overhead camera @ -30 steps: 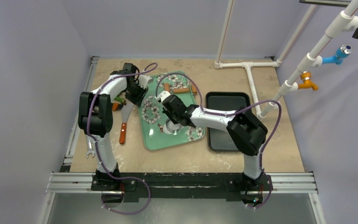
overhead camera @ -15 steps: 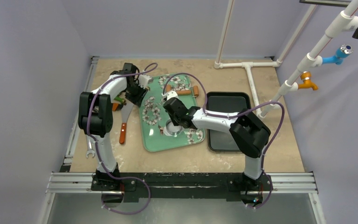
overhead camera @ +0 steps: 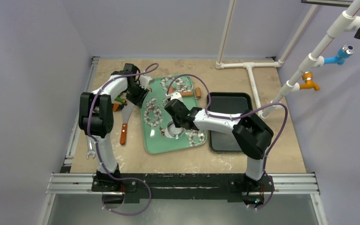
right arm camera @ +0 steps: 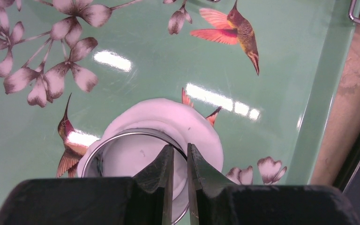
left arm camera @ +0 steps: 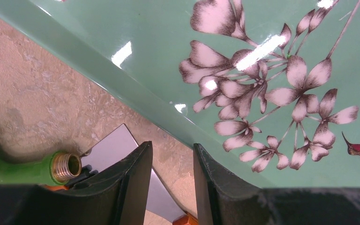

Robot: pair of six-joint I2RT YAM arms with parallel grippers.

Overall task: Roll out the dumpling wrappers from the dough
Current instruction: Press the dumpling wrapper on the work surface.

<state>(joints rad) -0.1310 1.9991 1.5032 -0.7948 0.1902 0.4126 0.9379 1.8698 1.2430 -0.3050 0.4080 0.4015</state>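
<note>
- On the green tray [overhead camera: 152, 143], near the middle of its front part, I see the dough [right arm camera: 164, 115]: a flattened white round lying on the floral print, with a hummingbird's tail showing at its far edge.
- A ring cutter [right arm camera: 122, 133] stands on top of the dough, and white dough shows both inside the ring and around its far side.
- My right gripper [right arm camera: 179, 150] is pinched almost closed, one finger inside the ring and one outside, with the metal rim between them (only a thin slit shows between the fingers).
- My left gripper [left arm camera: 172, 147] hangs over the tray's upper-left edge with its fingers parted by a moderate gap and nothing between them.
- Below that gripper, on the table [overhead camera: 192, 161], lie a flat metal blade [left arm camera: 117, 145] and a green hose fitting [left arm camera: 23, 171] with a brass thread, both just beside the tray's rim.
- A black tray [overhead camera: 229, 136] sits to the right of the green one, the two edges close together.
</note>
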